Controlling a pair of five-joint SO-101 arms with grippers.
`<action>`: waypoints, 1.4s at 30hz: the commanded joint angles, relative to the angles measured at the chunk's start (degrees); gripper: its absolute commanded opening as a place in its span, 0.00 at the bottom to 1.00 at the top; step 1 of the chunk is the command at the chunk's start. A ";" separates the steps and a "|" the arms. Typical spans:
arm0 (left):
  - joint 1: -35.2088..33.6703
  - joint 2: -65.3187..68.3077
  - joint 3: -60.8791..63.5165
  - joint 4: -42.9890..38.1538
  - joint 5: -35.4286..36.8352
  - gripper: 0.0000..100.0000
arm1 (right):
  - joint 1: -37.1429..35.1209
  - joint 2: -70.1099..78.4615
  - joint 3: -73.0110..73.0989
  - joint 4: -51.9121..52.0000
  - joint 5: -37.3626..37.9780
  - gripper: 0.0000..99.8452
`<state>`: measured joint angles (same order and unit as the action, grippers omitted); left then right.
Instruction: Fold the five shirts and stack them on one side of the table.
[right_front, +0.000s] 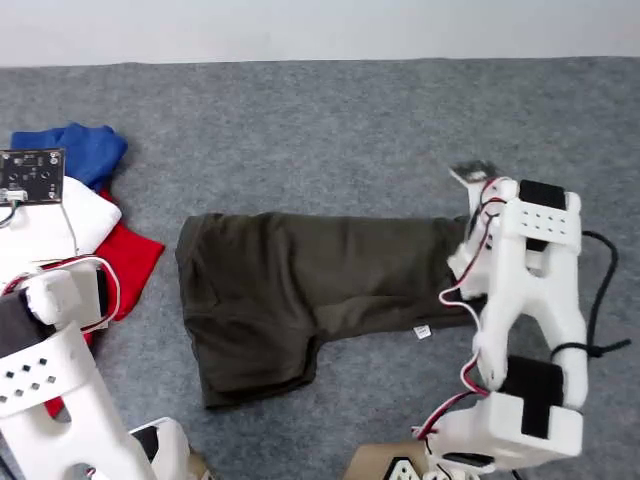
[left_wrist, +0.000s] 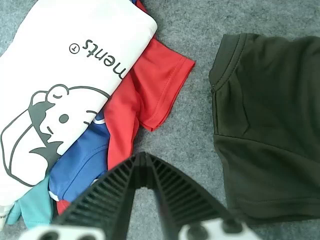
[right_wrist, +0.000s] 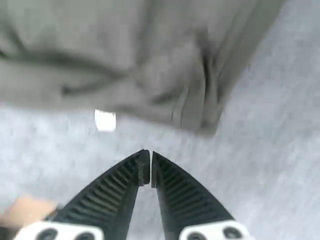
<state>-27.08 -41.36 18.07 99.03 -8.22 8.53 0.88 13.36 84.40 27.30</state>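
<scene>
**A:** How will the olive shirt (right_front: 300, 285) handle?

**B:** I judge it light and limp. It'll sag from any pinch and drag on the grey tabletop (right_front: 330, 130) rather than slide. It lies spread flat in the middle, with one part jutting toward the arms. You'd do best to take a hem or a corner, where the cloth is doubled, not the flat middle.

**A:** And the rest?

**B:** The pile (left_wrist: 65, 75) sits at the left side, white on top with red, blue and a bit of teal under it. It is near the olive shirt but not touching it.

**A:** My arms?

**B:** Your right gripper (right_wrist: 146, 156) is pressed together and empty. It hovers just off the shirt's edge, near a small white tag (right_wrist: 105, 120). Your left gripper (left_wrist: 144, 156) is also pressed together and empty, above bare tabletop between pile and shirt. You'll need to spread whichever one goes for the cloth.
</scene>
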 joint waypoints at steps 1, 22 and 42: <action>0.09 -0.97 -0.22 -0.79 0.09 0.00 | -4.35 -0.75 -2.29 -8.31 0.35 0.01; 0.09 -1.05 -0.40 -0.62 0.09 0.00 | 2.07 14.81 -7.82 4.44 -2.46 0.01; 0.09 -1.05 -0.40 -0.44 0.09 0.00 | 0.31 8.04 -7.91 -2.07 -0.88 0.16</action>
<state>-27.08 -41.36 18.07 99.12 -8.22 10.29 12.40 8.18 84.04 29.14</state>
